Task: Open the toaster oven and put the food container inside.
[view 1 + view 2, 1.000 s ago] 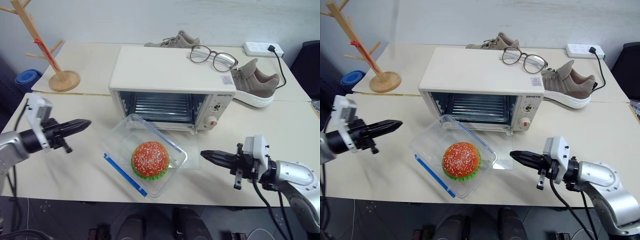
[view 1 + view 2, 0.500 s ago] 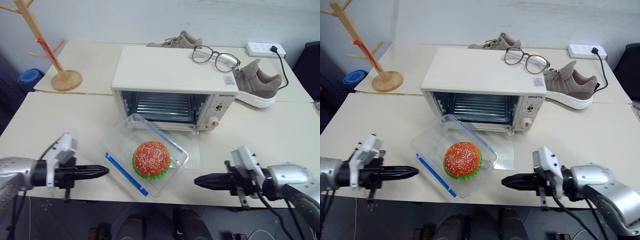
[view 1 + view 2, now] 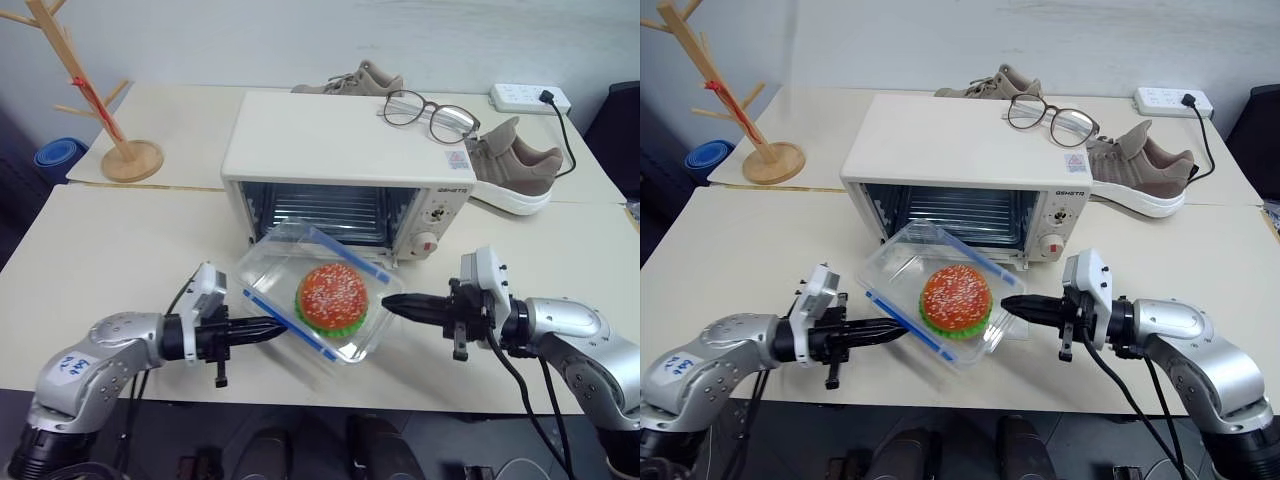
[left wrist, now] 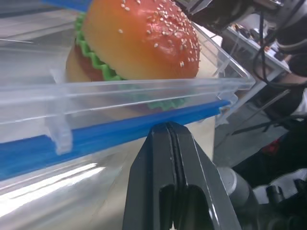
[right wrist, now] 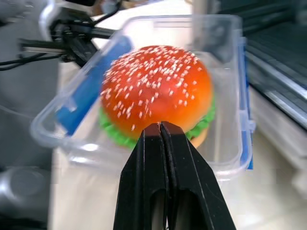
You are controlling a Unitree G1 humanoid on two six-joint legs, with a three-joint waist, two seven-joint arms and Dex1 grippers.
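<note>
Centre frame: food container (image 3: 322,304) before the open toaster oven (image 3: 345,175), pressed between the left gripper (image 3: 278,325) and right gripper (image 3: 388,304), each with fingers closed, grasping nothing.

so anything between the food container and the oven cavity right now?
Nothing visible. The toaster oven is open, its glass door lying flat on the table in front; the wire rack looks bare. The food container sits tilted just before the opening, pinched between the shut left gripper and shut right gripper.
</note>
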